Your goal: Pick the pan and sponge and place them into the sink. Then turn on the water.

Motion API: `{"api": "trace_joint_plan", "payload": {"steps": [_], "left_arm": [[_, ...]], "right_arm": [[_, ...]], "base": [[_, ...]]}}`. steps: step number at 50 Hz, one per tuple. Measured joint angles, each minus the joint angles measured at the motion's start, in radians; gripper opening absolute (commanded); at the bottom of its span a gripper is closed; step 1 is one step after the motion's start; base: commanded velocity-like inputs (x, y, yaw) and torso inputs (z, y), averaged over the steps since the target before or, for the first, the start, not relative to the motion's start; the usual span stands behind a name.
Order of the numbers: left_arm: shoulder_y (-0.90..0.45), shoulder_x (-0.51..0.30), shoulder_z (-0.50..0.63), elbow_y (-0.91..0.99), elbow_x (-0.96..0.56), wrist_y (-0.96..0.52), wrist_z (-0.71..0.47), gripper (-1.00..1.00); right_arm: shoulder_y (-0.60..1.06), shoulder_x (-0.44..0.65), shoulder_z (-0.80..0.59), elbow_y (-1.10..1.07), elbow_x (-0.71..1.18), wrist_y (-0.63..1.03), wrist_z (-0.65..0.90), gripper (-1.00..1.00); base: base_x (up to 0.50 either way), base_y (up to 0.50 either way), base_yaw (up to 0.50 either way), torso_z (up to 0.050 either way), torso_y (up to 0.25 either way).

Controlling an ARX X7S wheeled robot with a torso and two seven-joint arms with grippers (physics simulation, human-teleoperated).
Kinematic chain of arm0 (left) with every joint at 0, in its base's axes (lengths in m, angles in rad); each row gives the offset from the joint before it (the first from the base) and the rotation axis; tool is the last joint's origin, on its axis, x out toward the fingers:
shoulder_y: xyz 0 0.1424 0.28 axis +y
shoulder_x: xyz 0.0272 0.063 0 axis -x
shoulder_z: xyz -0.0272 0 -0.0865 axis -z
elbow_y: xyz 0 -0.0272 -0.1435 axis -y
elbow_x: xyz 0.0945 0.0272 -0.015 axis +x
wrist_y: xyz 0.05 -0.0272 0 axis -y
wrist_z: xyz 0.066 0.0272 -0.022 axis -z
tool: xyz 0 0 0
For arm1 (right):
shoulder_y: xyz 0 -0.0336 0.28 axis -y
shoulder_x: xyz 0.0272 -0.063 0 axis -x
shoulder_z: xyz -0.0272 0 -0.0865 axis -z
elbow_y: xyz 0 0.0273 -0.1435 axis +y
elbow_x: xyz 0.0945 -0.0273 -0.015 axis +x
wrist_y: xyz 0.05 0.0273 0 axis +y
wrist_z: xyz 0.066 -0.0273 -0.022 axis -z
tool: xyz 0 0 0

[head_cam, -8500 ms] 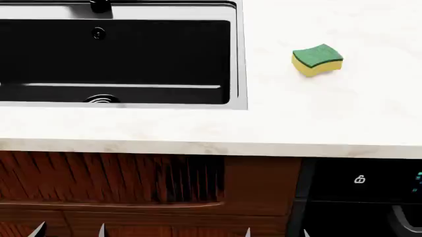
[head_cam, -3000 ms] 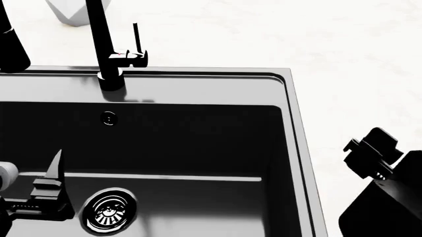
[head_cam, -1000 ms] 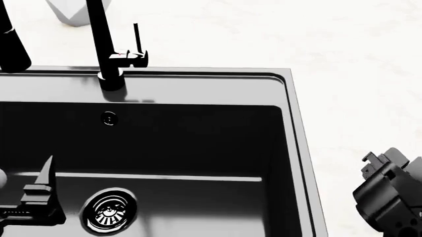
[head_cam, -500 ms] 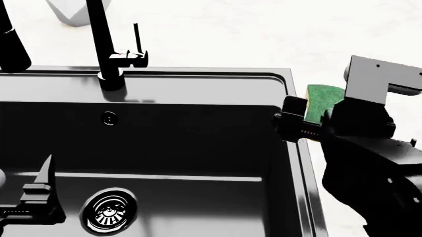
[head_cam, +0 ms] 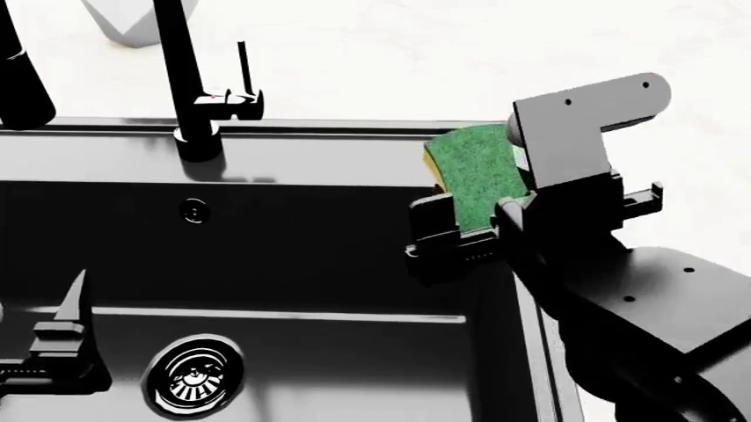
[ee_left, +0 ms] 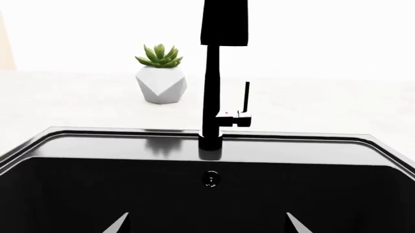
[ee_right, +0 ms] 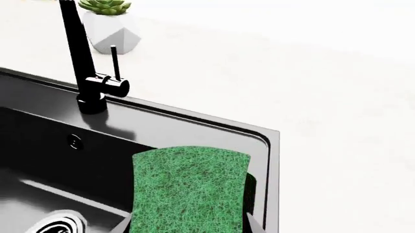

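Right now my right gripper (head_cam: 470, 230) clamps one sponge (head_cam: 476, 171) at centre frame, over one sink (head_cam: 294, 167); my left gripper (head_cam: 47, 352) is spread, empty, lower left.

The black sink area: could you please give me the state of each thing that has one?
Yellow sponge with green scrub top: held in the air over the basin's right edge.
Right gripper: shut on the sponge.
Left gripper: open, empty, in the air above the basin.
Glossy black rectangular sink: dry; no pan inside.
Tall black faucet: off, no stream.
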Motion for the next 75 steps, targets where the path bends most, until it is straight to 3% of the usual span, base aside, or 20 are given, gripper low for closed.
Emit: {"api": "trace_joint_plan", "payload": {"steps": [15, 45, 75], "left_arm": [[-0.016, -0.014, -0.013, 0.001, -0.016, -0.015, -0.004, 1.0], [-0.011, -0.044, -0.025, -0.004, -0.029, -0.006, -0.002, 1.0], [-0.015, -0.056, -0.005, -0.004, -0.036, -0.001, -0.009, 1.0]], "right_arm": [[-0.095, 0.061, -0.018, -0.132, 0.078, 0.018, -0.055, -1.0], [-0.234, 0.105, 0.025, -0.239, 0.107, -0.025, 0.002, -1.0], [-0.279, 0.11, 0.064, -0.226, 0.125, -0.049, 0.035, -1.0]], "base": [[0.0, 0.01, 0.0, 0.0, 0.0], [0.03, 0.38, 0.0, 0.0, 0.0], [0.07, 0.0, 0.0, 0.0, 0.0]]}}
